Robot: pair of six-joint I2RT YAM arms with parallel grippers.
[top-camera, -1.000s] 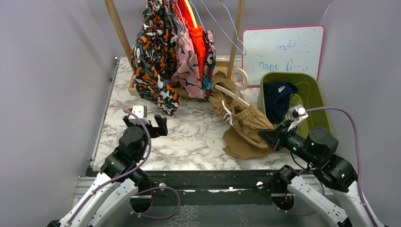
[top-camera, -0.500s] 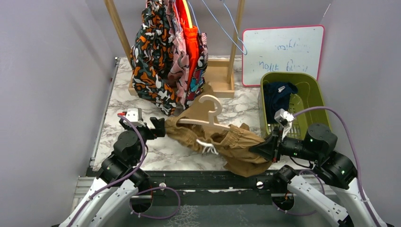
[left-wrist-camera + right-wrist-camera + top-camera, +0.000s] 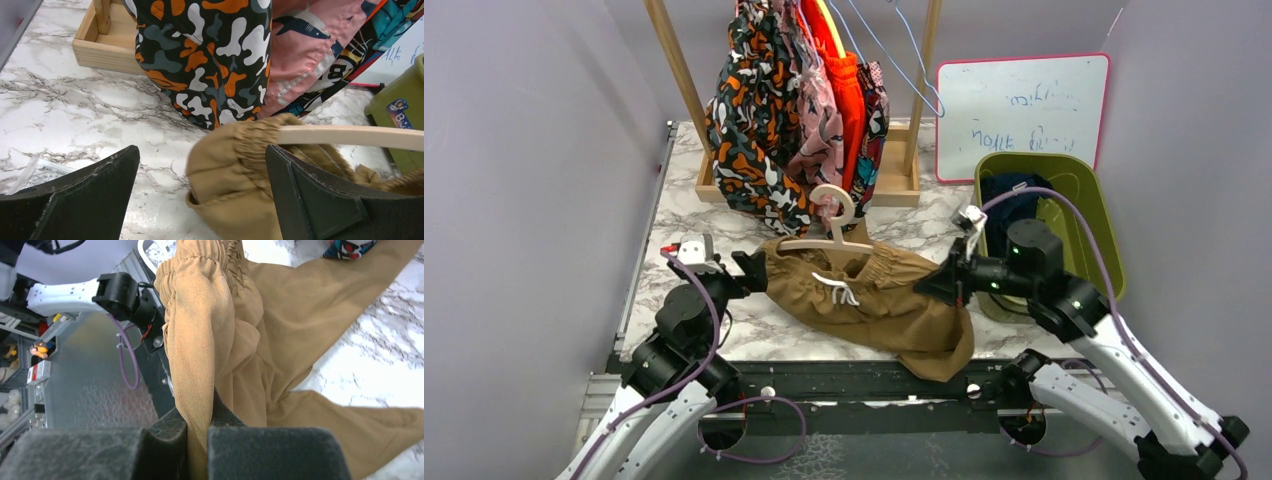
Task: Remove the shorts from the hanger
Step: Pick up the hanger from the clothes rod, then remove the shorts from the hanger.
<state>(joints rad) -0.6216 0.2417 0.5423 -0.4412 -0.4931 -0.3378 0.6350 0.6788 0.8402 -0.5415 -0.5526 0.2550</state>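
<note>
The tan shorts [image 3: 884, 305] are light, limp cloth. The right gripper [image 3: 197, 430] is clenched on their side, below the waistband. The left gripper [image 3: 200, 152], spread wide, should probably take the stiff hanger [image 3: 350, 136].

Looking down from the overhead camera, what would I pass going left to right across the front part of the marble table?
left gripper, open → tan shorts, stretched across the middle → right gripper, pinching the shorts' edge → green bin
</note>
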